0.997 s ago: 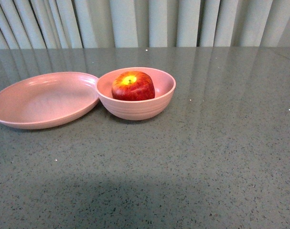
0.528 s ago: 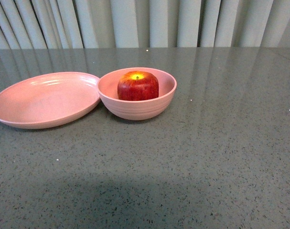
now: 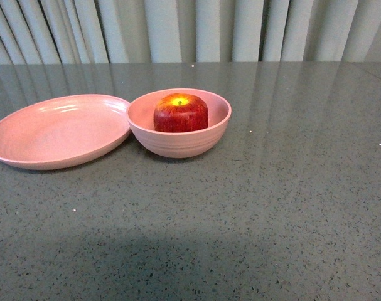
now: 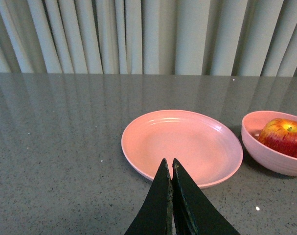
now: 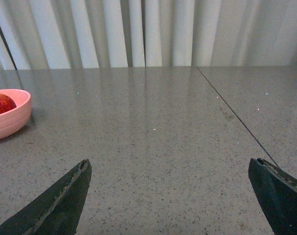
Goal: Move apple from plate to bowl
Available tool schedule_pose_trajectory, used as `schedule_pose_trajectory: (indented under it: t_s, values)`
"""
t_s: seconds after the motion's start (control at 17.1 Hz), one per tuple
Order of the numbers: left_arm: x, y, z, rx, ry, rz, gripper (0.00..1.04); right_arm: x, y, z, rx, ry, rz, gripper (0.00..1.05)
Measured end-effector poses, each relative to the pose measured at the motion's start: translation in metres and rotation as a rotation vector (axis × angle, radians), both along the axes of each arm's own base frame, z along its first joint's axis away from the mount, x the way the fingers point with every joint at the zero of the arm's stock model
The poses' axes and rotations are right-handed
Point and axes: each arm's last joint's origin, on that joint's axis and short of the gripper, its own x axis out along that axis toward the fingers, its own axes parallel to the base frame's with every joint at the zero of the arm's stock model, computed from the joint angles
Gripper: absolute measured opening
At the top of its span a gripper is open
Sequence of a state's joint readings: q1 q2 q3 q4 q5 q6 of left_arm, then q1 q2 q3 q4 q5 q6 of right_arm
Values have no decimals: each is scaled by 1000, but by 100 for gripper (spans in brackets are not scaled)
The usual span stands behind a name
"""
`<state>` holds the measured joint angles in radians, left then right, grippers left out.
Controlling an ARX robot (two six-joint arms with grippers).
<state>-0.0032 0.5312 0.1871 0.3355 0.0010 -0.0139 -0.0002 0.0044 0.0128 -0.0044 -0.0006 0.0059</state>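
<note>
The dark-red apple (image 3: 181, 113) with its yellow top sits upright inside the deep pink bowl (image 3: 179, 142), left of the table's middle. Touching the bowl's left side lies the shallow pink plate (image 3: 57, 132), with nothing on it. Neither arm shows in the front view. In the left wrist view my left gripper (image 4: 170, 162) is shut, its tips together over the near rim of the plate (image 4: 182, 145), with the bowl (image 4: 275, 159) and apple (image 4: 286, 137) beyond to one side. My right gripper (image 5: 170, 162) is open over bare table, well away from the bowl (image 5: 7, 120) and apple (image 5: 0, 104).
A grey speckled tabletop (image 3: 272, 207) stretches around the dishes. Pale pleated curtains (image 3: 196, 28) hang along its far edge. A thin seam (image 5: 236, 115) crosses the tabletop in the right wrist view.
The apple has turned upright in the bowl, from tilted toward the left to stem up, and shifted slightly right. The plate and bowl stay where they were.
</note>
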Motion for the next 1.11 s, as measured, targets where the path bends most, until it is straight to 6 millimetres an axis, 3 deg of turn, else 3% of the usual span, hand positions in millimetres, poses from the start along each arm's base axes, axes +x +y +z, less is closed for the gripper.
schedule_pose_trajectory:
  t_s: [0.41, 1.0, 1.11]
  values:
    - [-17, 0, -25, 0, -4, 3, 1, 0, 0, 0, 0, 0, 0, 98]
    - [-32, 0, -39, 0, -24, 2, 1, 0, 0, 0, 0, 0, 0, 98]
    - [-43, 0, -44, 0, 0, 3, 1, 0, 0, 0, 0, -1, 0, 98]
